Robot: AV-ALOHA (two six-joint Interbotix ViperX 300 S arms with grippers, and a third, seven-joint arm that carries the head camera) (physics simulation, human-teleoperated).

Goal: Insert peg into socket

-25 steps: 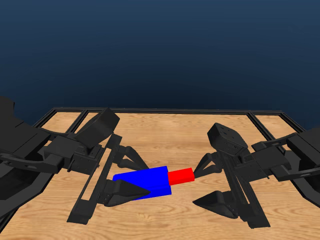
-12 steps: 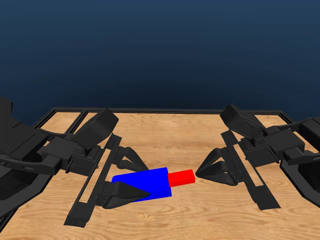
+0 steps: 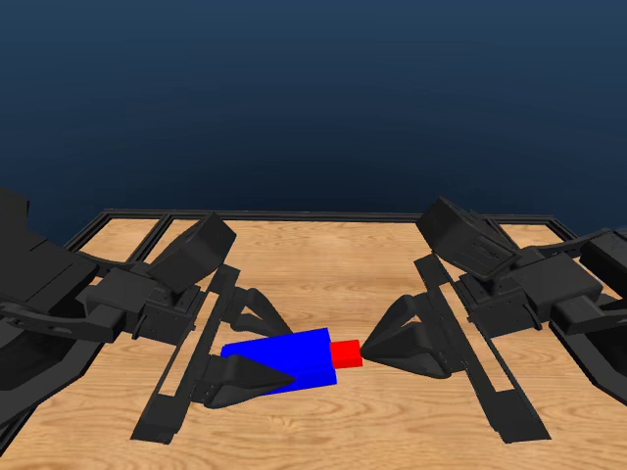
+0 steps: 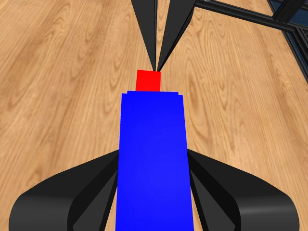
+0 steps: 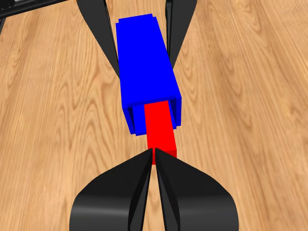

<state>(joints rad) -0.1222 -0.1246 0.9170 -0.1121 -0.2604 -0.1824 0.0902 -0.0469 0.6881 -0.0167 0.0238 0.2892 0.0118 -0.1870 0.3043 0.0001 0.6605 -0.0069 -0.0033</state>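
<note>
Two grippers: both sit low over the wooden table (image 3: 392, 250), facing each other, with the task's two things in line between them.
Left gripper (image 3: 257, 345): its jaws stand one on each side of the socket (image 3: 284, 358), pressed to its two long flanks; it holds the block.
Left fingers (image 4: 72, 192): in the left wrist view they hug the blue block from both sides, and the block runs straight out between them, away from the wrist.
Socket: a bright blue block, held clear between the left jaws, its hollow end turned toward the right gripper (image 3: 367, 347).
Peg (image 3: 346, 353): a red bar, most of it inside the hollow end of the socket; only a short red stub shows, between the socket's mouth and the right jaw tips.
Right gripper: jaws drawn together to a hairline slit, the tips meeting at the outer end of the peg.
Right fingers (image 5: 120, 187): in the right wrist view the two tips touch the end of the red stub; they do not straddle it, so I cannot tell whether they pinch it or only butt against it.
Peg and socket: aligned along one axis; the right wrist view shows the red bar sitting within the blue block's open end, with blue walls on its sides.
Table: plain wood grain beneath both things.
</note>
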